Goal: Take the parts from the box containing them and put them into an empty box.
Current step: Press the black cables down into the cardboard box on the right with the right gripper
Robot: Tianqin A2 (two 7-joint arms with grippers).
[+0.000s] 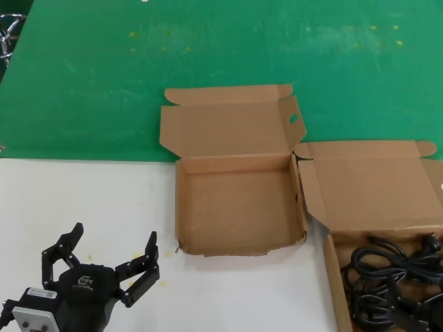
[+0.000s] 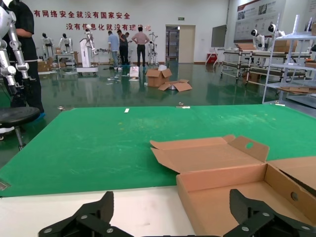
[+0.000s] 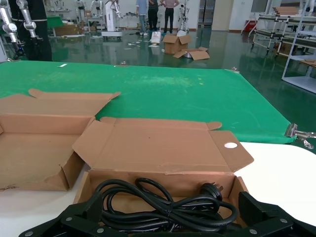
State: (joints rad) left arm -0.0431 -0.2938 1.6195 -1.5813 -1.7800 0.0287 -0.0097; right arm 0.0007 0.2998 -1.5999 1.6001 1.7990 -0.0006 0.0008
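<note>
The empty box (image 1: 239,211) is a shallow brown cardboard mailer at the table's middle, with its lid folded back and an oval hole in one lid flap (image 1: 293,117). It also shows in the left wrist view (image 2: 222,207) and the right wrist view (image 3: 34,153). The box containing the parts (image 1: 331,270) stands to its right and holds coiled black power cables (image 1: 394,277). My left gripper (image 1: 114,235) is open and empty over the white table, left of the empty box (image 2: 172,207). My right gripper (image 3: 170,207) is open just above the cables (image 3: 168,190); it is partly in the head view.
A green mat (image 1: 208,55) covers the far half of the table and white tabletop (image 1: 83,200) the near half. The cable box's open lid (image 3: 158,148) stands behind the cables. A metal clamp (image 3: 296,131) sits at the mat's right edge.
</note>
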